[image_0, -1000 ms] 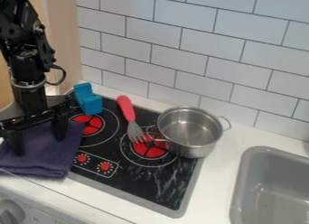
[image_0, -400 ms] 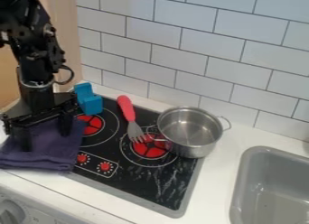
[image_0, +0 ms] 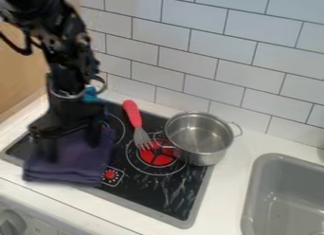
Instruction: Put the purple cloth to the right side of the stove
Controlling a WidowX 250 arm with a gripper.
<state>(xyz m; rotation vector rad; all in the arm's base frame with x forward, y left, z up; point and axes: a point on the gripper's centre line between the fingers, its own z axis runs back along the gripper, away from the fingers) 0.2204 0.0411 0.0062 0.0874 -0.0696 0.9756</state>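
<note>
Purple cloth: dark, nearly navy in the shadowed parts, soft, folded into a thick, roughly square pad. Layers showed stacked along the near edge; the top was slightly rumpled. It lay on the left part of the stove, well away from the right side, its near edge lapping over the front rim towards the white table. One red control knob was in sight just beside the cloth's right edge.

End effector: black, pointed down over the cloth, the arm coming in from the upper left. Its two fingers stood wide apart, one towards the left of the pad, the other towards the right and farther back. Both came down onto the purple fabric, with cloth between them. Could not tell whether any fold was pinched; nothing else was seen in the grasp.

Around it: a blue object, partly hidden behind the arm, at the back left of the stove. Fork with a pinkish-red handle lay near the middle, its grey tines by the red burner. Steel pot sat upright on the back right part of the stove, its inside bare metal. Grey sink farther right, pale tiled wall behind
</note>
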